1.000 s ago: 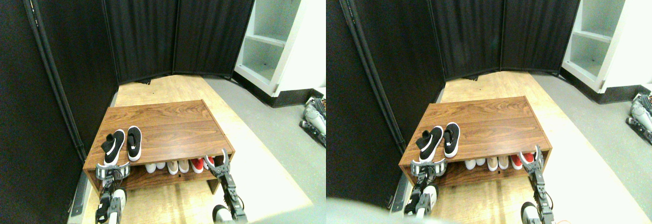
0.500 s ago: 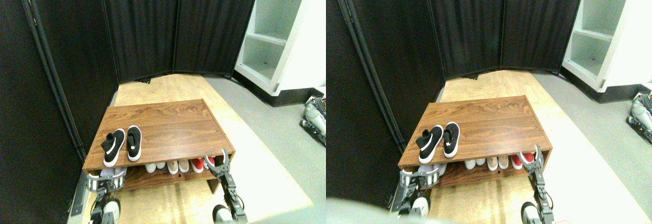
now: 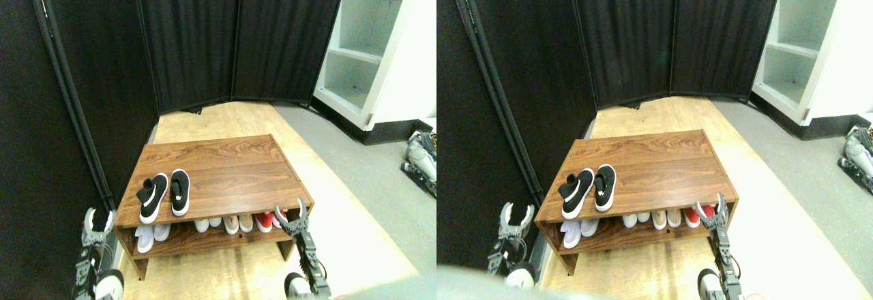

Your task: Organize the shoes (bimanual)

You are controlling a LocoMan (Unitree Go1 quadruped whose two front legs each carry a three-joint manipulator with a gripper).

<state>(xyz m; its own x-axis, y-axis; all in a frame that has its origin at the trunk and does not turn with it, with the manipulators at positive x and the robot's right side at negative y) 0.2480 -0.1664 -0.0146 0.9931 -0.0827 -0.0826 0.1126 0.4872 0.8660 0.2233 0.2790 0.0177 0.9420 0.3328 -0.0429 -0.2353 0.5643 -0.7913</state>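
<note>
The left claw point(image 3: 97, 219) has swung out left of the shoe rack point(image 3: 225, 170), spread and empty; right claw point(image 3: 290, 213) gapes beside red shoes point(image 3: 267, 220).

Two small black low-top sneakers with white soles point(image 3: 162, 195) on one brown wooden shoe rack point(image 3: 232, 163), and on its lower shelf two red shoes point(image 3: 267, 220) and six pale ones point(image 3: 198, 225) (white or beige)

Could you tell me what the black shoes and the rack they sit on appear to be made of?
The black shoes look like matte fabric uppers, likely canvas or knit, on smooth white soles, probably rubber. The rack shows brown wood grain with a low sheen; whether solid wood or laminate cannot be told.
</note>
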